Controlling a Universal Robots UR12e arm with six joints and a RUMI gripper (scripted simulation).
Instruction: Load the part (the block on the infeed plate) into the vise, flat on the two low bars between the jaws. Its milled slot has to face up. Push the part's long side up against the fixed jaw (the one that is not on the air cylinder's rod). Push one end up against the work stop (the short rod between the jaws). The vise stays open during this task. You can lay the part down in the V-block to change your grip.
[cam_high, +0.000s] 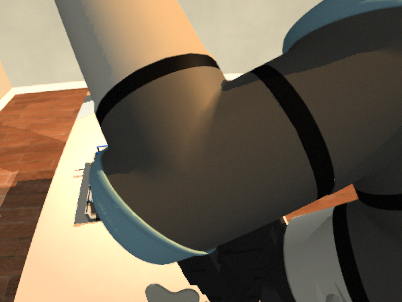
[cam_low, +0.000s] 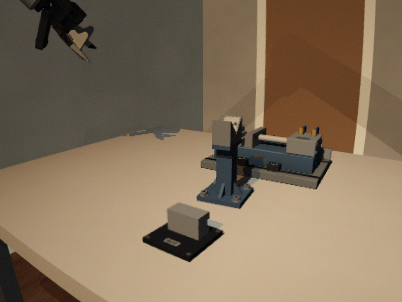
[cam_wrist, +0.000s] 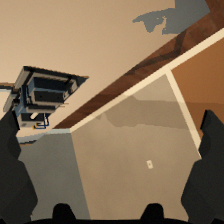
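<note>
The part (cam_low: 187, 220), a grey block, sits on the black infeed plate (cam_low: 202, 246) near the table's front in the exterior view. I cannot make out its slot. The vise (cam_low: 287, 152) (cam_wrist: 46, 90) stands open at the far right of the table, and a sliver of it shows in the top view (cam_high: 86, 197). The V-block (cam_low: 229, 129) on its blue stand (cam_low: 225, 190) is just in front of the vise. My gripper (cam_low: 64, 41) (cam_wrist: 110, 111) is open and empty. It hangs high in the air, far to the left of the part and well above the table.
The arm's elbow fills most of the top view and hides nearly all of the table (cam_high: 50, 250). The table's far edge, the wooden floor (cam_wrist: 150, 60) and the wall show under the fingers in the wrist view.
</note>
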